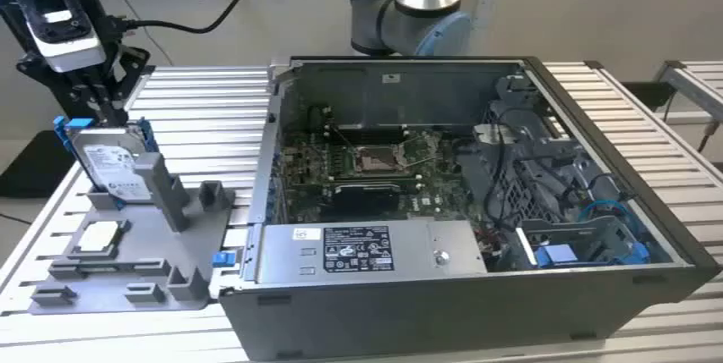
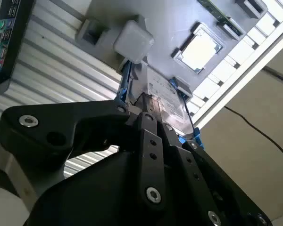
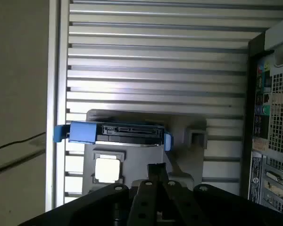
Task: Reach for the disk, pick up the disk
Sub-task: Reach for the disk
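Got the end effector [image 1: 107, 109] hanging right at the top edge of the disk [image 1: 113, 164] in the exterior view, coming at it from above. Can't tell if touching or just shy of it. It's closed, but can't tell whether actually gripping either.

Same deal in the second wrist view: end effector [image 2: 146, 101] aimed straight at the upper edge of the disk [image 2: 167, 101].

Sits upright on its edge in a slot of a grey holder [image 1: 124, 283], on the bench [image 1: 203, 101], over at the exterior view's left. Just beside the open computer case [image 1: 452, 312], not inside it.

Looks like a silver metal slab with a white label on the face, wrapped in a blue plastic frame with a blue tab poking out up top. Seen edge-on in the first wrist view, with a dark connector strip between the blue ends.

Also spotting a small square chip [image 1: 100, 236] lying flat on the same holder, well apart from the end effector.
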`<state>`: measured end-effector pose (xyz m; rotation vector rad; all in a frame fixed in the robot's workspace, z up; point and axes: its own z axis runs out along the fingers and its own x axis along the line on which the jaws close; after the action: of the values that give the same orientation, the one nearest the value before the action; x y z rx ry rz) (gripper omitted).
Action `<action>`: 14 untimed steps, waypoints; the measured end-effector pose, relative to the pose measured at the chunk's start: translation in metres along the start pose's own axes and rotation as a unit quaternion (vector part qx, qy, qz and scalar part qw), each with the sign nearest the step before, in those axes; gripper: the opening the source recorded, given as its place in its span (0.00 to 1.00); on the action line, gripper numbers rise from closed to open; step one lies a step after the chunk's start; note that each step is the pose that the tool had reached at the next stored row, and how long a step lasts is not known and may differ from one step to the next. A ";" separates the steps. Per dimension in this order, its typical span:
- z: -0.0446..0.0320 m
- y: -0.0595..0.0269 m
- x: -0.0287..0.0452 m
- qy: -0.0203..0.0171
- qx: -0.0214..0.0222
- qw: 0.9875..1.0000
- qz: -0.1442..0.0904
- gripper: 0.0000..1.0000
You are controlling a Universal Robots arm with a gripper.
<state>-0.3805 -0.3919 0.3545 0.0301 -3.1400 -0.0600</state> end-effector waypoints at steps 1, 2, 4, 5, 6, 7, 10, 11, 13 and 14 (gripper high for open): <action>0.0000 0.0000 0.0000 0.000 0.000 1.000 0.000 0.00; 0.0000 0.0000 0.0000 0.000 0.000 1.000 0.000 0.00; 0.0000 0.0000 0.0000 0.000 0.000 1.000 0.000 0.00; 0.0000 0.0000 0.0000 0.000 0.000 1.000 0.000 0.00; 0.0000 0.0000 0.0000 0.000 0.000 1.000 0.000 0.00; 0.0000 0.0000 0.0000 0.000 0.000 1.000 0.000 0.00; 0.0000 0.0000 0.0000 0.000 0.000 1.000 0.000 0.00; 0.0000 0.0000 0.0000 0.000 0.000 1.000 0.000 0.00; 0.0000 0.0000 0.0000 0.000 0.000 1.000 0.000 0.00; 0.0000 0.0005 0.0000 0.000 0.000 1.000 0.000 0.00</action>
<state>-0.3805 -0.3914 0.3546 0.0298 -3.1399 -0.0599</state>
